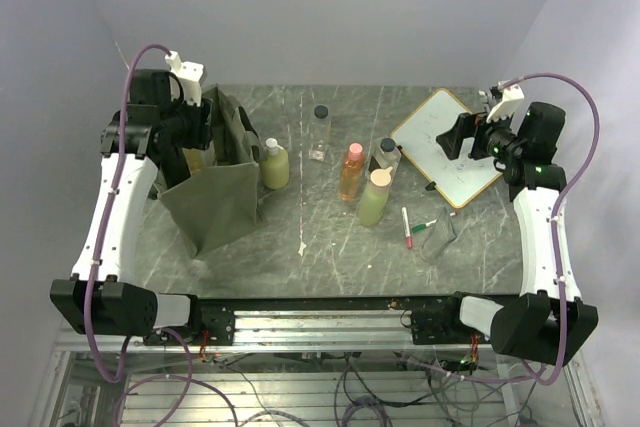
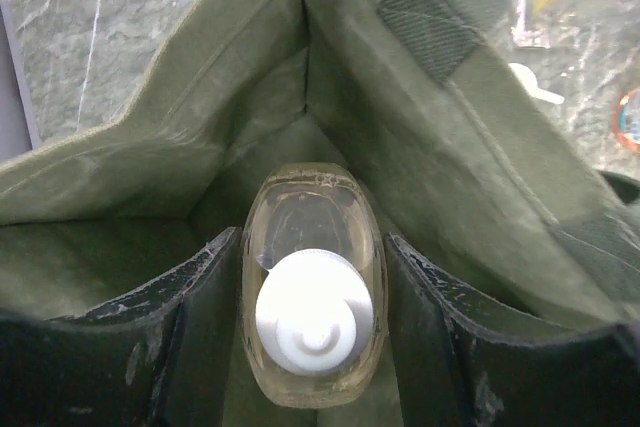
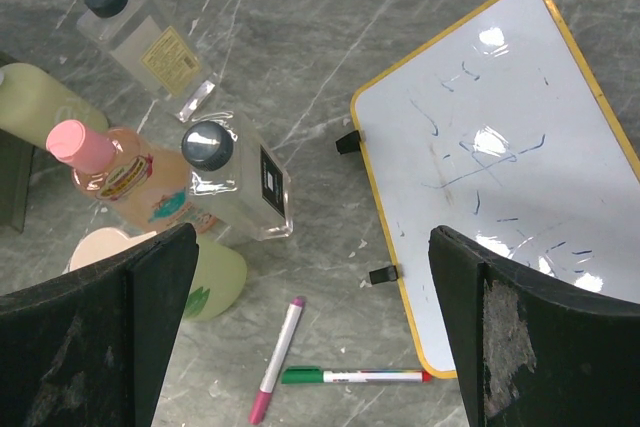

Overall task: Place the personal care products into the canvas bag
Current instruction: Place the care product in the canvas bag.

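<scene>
Reading the top view as a dial with six o'clock at the arm bases, the veined grey-green stone table point(image 1: 320, 257) carries, nearest at about four o'clock, two slim marker pens lying flat, the pink one point(image 1: 406, 227) just beside the green one point(image 1: 424, 225). Past them, near the centre, stands a loose cluster of bottles: a rounded light green bottle point(image 1: 374, 199) with a beige cap, an orange bottle point(image 1: 351, 173) with a pink cap close at its ten o'clock, and a square clear bottle point(image 1: 388, 154) with a dark round cap behind them. A second clear, flat-sided bottle point(image 1: 320, 133) with a black cap stands apart toward twelve o'clock. At nine o'clock the canvas bag point(image 1: 215, 197), olive, matte and creased, stands upright and open, and a pale yellow-green bottle point(image 1: 275, 165) with a white cap is just beside its right wall. The left gripper point(image 2: 311, 243) hangs over the bag's mouth, its scuffed black fingers point(image 2: 180, 327) partly apart and pressed on both flanks of a clear oval bottle point(image 2: 313, 212), white round cap up, held within the bag's folded fabric walls. At two o'clock the right gripper point(image 3: 312, 237) hovers, jaws spread wide and holding nothing, above a glossy whiteboard point(image 3: 500, 147) with a yellowish frame and faint blue scribbles, lying flat
</scene>
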You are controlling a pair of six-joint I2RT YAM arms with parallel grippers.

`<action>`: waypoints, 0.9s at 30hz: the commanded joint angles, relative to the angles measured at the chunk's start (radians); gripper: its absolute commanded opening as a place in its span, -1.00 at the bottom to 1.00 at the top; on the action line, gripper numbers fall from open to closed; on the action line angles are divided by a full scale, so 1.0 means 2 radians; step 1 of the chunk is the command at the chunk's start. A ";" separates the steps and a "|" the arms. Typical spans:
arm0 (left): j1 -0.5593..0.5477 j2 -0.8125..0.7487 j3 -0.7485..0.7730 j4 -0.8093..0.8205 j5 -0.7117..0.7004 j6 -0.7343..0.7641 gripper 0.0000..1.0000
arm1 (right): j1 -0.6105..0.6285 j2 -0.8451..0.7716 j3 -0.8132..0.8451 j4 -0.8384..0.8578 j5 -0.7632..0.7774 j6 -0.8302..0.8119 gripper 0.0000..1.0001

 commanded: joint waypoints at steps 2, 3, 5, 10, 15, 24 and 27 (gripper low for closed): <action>0.003 -0.008 -0.036 0.151 -0.048 -0.022 -0.86 | 0.004 0.007 0.009 0.005 -0.001 -0.002 1.00; 0.003 -0.004 -0.042 0.161 -0.053 -0.026 -0.86 | 0.004 0.007 0.010 0.005 -0.001 -0.002 1.00; 0.003 0.005 -0.053 0.179 -0.065 -0.033 -0.86 | 0.005 0.009 0.010 0.005 0.000 -0.003 0.99; 0.002 0.027 -0.069 0.223 -0.086 -0.061 -0.86 | 0.004 0.007 0.008 0.005 0.011 -0.008 1.00; -0.011 0.042 -0.082 0.256 -0.113 -0.087 -0.86 | 0.004 0.002 0.006 0.001 0.018 -0.012 1.00; -0.052 0.055 -0.112 0.274 -0.179 -0.147 -0.86 | 0.004 -0.004 0.004 -0.005 0.022 -0.014 1.00; -0.053 0.057 -0.125 0.285 -0.189 -0.174 -0.86 | 0.004 -0.007 0.002 -0.007 0.024 -0.014 1.00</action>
